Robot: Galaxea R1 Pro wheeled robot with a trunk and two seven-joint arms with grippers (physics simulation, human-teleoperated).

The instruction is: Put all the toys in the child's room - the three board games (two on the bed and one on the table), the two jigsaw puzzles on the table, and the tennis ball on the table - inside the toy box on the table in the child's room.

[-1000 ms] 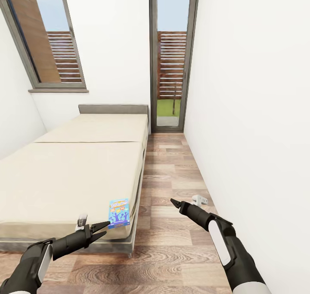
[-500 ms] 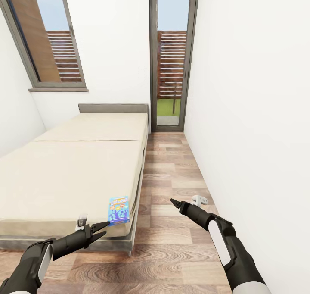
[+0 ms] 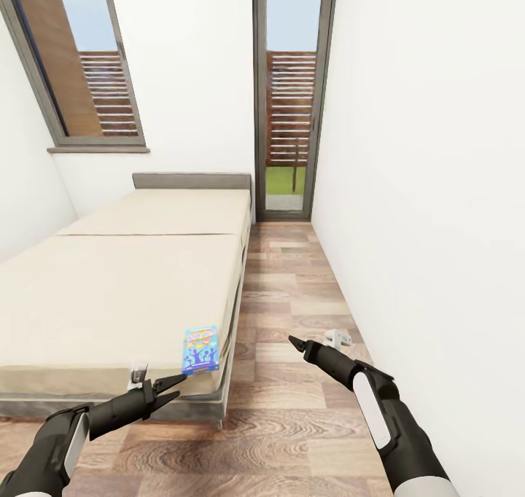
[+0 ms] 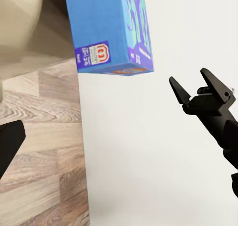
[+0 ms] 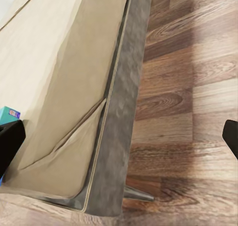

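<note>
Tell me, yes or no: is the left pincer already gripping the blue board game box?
No, the left pincer hangs short of the blue board game box, which lies flat on the beige mattress.

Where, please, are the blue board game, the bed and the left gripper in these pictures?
blue board game [image 3: 200, 350]: head view, middle of its printed cover.
bed [image 3: 124, 293]: head view, bare beige mattress top.
left gripper [image 3: 175, 385]: head view, between its fingertips.

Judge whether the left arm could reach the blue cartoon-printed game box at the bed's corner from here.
Probably yes. The left gripper, jaws apart and empty, hangs just short of the blue cartoon-printed game box, which lies flat near the beige mattress corner. Nothing sits between them.
</note>
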